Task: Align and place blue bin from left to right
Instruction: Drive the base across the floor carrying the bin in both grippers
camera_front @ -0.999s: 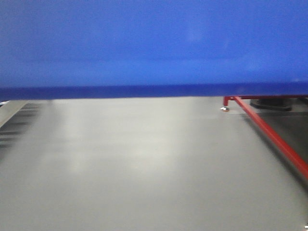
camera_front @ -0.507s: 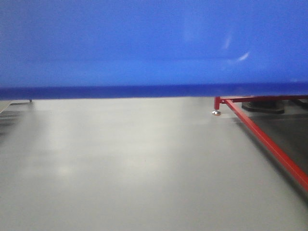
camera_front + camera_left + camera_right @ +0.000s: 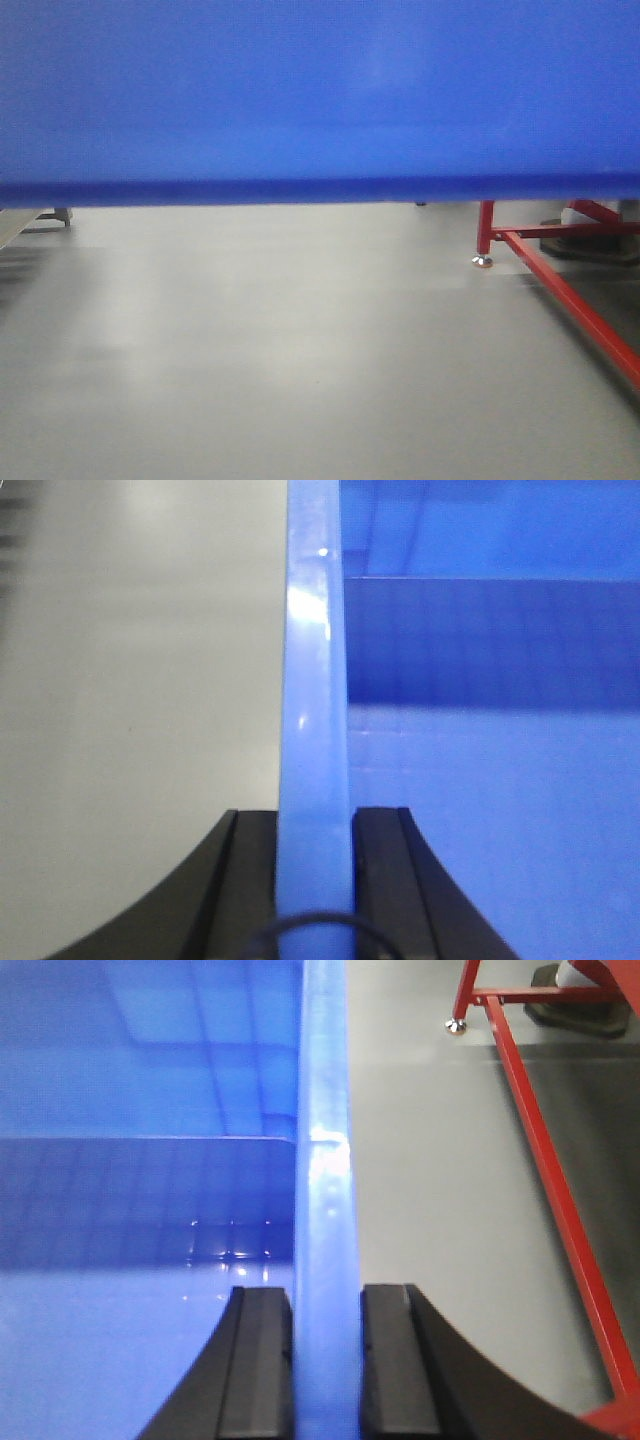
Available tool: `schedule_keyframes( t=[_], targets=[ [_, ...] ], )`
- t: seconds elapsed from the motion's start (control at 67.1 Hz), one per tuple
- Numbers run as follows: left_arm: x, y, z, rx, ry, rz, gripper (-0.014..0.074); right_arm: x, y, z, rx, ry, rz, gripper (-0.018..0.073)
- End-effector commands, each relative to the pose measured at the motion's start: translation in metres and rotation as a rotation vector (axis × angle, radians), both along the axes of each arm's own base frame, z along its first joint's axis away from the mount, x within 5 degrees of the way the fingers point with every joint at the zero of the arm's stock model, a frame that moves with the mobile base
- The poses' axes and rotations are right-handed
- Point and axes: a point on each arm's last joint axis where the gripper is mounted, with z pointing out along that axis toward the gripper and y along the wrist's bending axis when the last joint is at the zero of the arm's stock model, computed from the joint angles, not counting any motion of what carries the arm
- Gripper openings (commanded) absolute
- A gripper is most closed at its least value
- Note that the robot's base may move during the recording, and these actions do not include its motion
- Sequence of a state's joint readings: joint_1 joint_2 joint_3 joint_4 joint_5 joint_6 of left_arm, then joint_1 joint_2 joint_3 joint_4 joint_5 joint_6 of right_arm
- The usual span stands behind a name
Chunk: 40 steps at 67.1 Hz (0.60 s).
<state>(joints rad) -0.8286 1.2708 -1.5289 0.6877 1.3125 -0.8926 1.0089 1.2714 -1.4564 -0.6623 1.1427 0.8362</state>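
Observation:
The blue bin fills the whole upper part of the front view, its lower edge hanging above the grey floor. Seen from the left wrist, my left gripper is shut on the blue bin's left rim, one black finger outside and one inside. My right gripper is shut on the bin's right rim the same way. The bin's smooth blue inside shows beside each rim. Neither gripper shows in the front view.
Grey floor lies below the bin. A red metal frame with a small foot stands at the right, also seen as a red frame from the right wrist. A dark base sits behind it.
The red frame's foot has shifted rightward in the front view after drifting slightly left. The bin stays held across the top of the view.

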Motion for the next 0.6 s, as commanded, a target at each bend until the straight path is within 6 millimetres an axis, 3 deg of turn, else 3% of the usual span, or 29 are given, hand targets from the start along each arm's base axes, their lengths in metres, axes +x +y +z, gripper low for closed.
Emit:
schedule_keyframes(
  t=[0.0,0.581],
  targets=[
    [-0.0017,-0.0080,0.0083,-0.058,-0.071,-0.072,-0.0111,-0.0018,0.0091,0.0114,0.083,-0.083,0.088,-0.0080],
    [-0.0017,-0.0080,0.0083,-0.058,-0.071,-0.072,-0.0111,-0.0018,0.0091,0.0114,0.083,-0.083,0.088,-0.0080]
  ],
)
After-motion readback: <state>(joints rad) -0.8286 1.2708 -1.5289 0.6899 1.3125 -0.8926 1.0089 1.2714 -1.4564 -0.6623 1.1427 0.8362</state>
